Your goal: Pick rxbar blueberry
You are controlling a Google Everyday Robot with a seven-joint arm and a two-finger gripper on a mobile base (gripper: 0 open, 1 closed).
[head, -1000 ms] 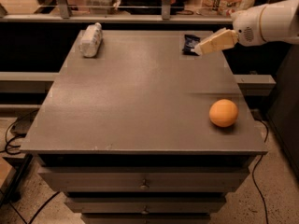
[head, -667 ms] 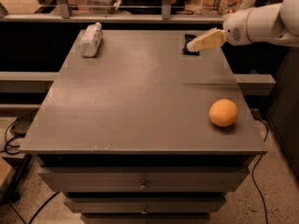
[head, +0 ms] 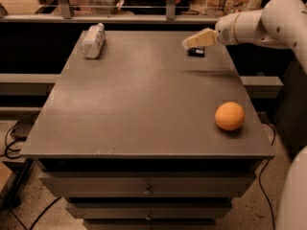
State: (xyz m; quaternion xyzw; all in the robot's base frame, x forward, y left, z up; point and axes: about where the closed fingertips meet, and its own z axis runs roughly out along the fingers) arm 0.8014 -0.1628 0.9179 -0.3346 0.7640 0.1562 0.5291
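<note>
- Hovering near the far right corner of the table [head: 144,95], the gripper [head: 188,42] points leftward at the end of the white arm [head: 249,25]; whether it is released or clenched, I cannot tell.
- Just under and beside its tip lies the rxbar blueberry [head: 196,52], a small dark wrapper that appears flat on the tabletop near the back edge. The gripper does not touch it yet.
- Judged from this, the approach is still under way: the gripper is not yet at the bar, nothing shows a grasp, and the bar is not lifted.
- What is left, as I judge it: settle onto the wrapper, close on it, and raise it clear of the surface.
- Farther out, the orange ball [head: 230,116] sits near the right front edge, well apart from the bar.
- At the far left corner rests the whitish bottle, also well away and no part of the job.
</note>
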